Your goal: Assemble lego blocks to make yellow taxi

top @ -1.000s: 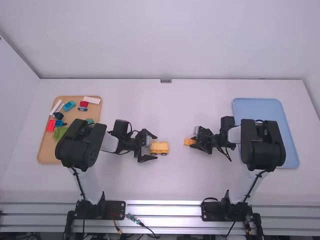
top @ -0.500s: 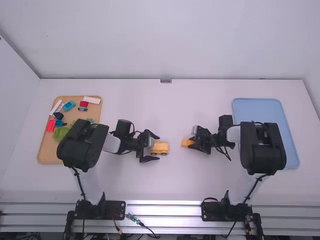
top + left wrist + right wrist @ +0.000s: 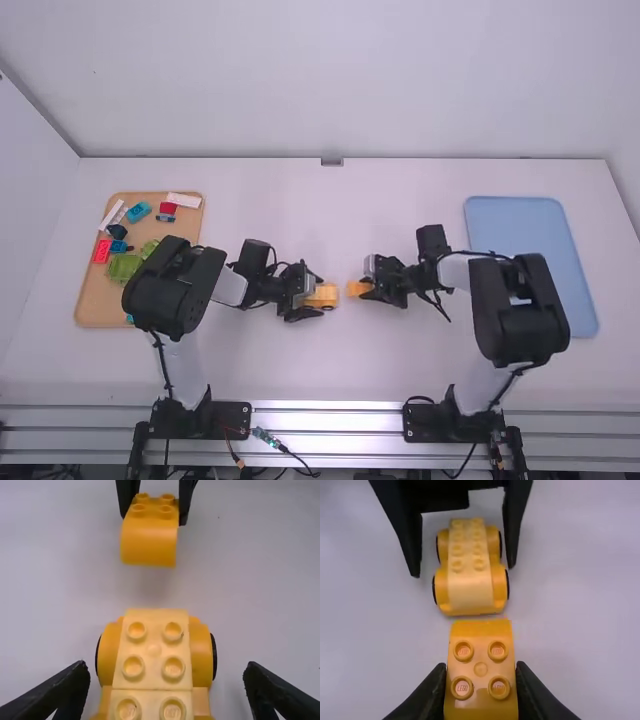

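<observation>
The right gripper [image 3: 369, 290] had advanced toward the left gripper [image 3: 318, 295] since the earlier frames, carrying the orange block [image 3: 357, 288] closer to the yellow car [image 3: 328, 294]. The left gripper had edged slightly toward the car.

Left end effector: fingers wide apart, one at each side of the car, with space at both sides in the left wrist view; nothing was held. Right end effector: fingers closed on the two sides of the four-studded orange block. The car stood on its wheels on the table, between the grippers.

Clearances: a narrow gap separated block and car in the high view. Open room lay from the grippers down to the metal rail [image 3: 326, 408] at the near side. The wooden tray [image 3: 88, 300] bounded the left side, the blue tray [image 3: 520, 220] the right.

Surface: white tabletop [image 3: 330, 360]. The wooden tray carried a red block [image 3: 102, 251], a green block [image 3: 123, 267] and other coloured parts. A small bracket [image 3: 332, 161] sat at the far edge, before a pale wall [image 3: 330, 80].
</observation>
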`<action>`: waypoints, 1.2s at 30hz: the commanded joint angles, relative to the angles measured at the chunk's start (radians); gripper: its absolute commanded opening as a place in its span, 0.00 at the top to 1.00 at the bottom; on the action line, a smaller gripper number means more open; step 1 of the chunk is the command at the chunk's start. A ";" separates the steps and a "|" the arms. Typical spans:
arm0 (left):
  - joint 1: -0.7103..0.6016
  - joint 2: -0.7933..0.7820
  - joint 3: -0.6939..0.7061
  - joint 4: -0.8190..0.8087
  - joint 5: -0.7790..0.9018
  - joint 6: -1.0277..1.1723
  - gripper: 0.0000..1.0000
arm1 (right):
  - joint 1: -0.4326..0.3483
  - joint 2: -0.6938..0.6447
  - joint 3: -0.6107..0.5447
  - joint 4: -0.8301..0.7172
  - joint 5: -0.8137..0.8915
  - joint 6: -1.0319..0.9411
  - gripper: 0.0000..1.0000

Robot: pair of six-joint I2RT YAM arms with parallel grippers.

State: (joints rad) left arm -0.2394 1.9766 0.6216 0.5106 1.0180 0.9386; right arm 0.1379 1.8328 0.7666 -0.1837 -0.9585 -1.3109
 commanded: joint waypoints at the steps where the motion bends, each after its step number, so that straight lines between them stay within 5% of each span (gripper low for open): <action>1: 0.000 0.014 0.006 -0.002 0.013 -0.003 0.22 | 0.025 -0.039 0.022 0.001 -0.027 0.005 0.90; 9: -0.003 0.014 0.006 -0.002 0.011 -0.003 0.44 | 0.058 -0.039 0.071 -0.006 -0.054 0.089 0.97; 14: -0.005 0.014 0.000 -0.005 0.009 0.026 0.40 | 0.090 -0.039 0.081 -0.004 -0.059 0.089 0.97; 18: -0.009 0.014 -0.013 0.003 0.013 0.049 0.26 | 0.113 -0.039 0.086 -0.007 -0.060 0.088 0.97; 36: -0.003 0.128 0.043 0.046 0.097 0.016 0.23 | 0.119 -0.039 0.085 -0.005 -0.093 0.080 0.98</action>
State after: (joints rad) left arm -0.2420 2.0819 0.6460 0.5621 1.0878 0.9611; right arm 0.2588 1.8221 0.8257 -0.1841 -1.0233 -1.2301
